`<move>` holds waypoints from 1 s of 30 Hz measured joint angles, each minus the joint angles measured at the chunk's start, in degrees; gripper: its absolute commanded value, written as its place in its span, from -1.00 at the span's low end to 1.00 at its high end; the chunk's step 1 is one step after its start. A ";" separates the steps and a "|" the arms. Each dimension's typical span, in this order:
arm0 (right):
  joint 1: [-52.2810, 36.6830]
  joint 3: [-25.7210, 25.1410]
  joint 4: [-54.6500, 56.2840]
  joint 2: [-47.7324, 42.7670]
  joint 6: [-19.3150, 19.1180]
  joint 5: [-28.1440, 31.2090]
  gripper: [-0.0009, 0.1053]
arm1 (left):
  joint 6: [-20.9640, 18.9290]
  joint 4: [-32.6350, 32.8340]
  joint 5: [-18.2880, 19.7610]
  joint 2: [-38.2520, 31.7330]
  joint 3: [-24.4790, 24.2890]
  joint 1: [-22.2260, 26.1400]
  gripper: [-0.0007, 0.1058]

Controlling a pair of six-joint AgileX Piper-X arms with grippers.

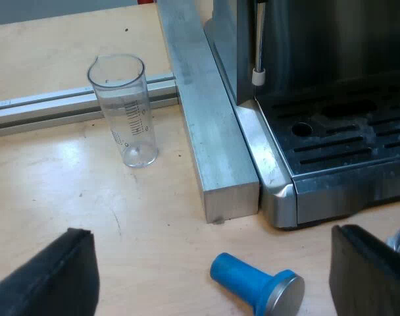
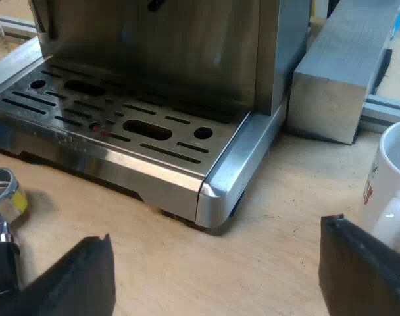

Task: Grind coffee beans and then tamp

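A blue tamper (image 1: 256, 284) with a metal base lies on its side on the wooden table, between the fingers of my open left gripper (image 1: 216, 276) and just ahead of them. The espresso machine's drip tray (image 1: 348, 141) stands beyond it, with the steam wand tip (image 1: 258, 76) above. My right gripper (image 2: 216, 276) is open over bare table before the drip tray's corner (image 2: 213, 187). The metal holder (image 2: 2, 197) lies loose on the table beside one right finger (image 2: 68, 280), its dark handle pointing toward me. A white mug (image 2: 391, 187) stands behind the other finger.
A clear measuring glass (image 1: 126, 108) stands upright on the table near an aluminium rail (image 1: 49, 108). A thick aluminium bar (image 1: 210, 125) runs along the machine's side. Another aluminium block (image 2: 338, 72) sits beside the machine's far side.
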 measured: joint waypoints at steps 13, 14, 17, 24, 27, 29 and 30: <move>-8.38 0.00 0.00 0.00 0.00 -0.11 0.26 | 0.00 0.00 0.00 0.00 0.00 0.00 0.38; -10.42 0.00 0.00 0.00 0.00 -0.11 0.26 | 0.00 0.00 0.00 0.00 0.00 0.00 0.38; -15.13 0.00 0.00 0.00 0.00 -0.11 0.26 | 0.00 0.00 0.00 0.00 0.00 0.00 0.38; -21.24 0.00 0.00 0.00 0.00 0.05 0.26 | 0.00 0.00 0.00 0.00 0.00 0.00 0.38; -21.22 0.00 0.00 0.00 0.00 0.00 0.26 | 0.00 0.00 0.00 0.00 0.00 0.00 0.38; -21.22 0.00 0.00 0.00 0.00 0.00 0.26 | 0.00 0.00 0.00 0.00 0.00 0.00 0.38; -21.22 0.00 0.00 0.00 0.00 0.00 0.26 | 0.00 0.00 0.00 0.00 0.00 0.00 0.38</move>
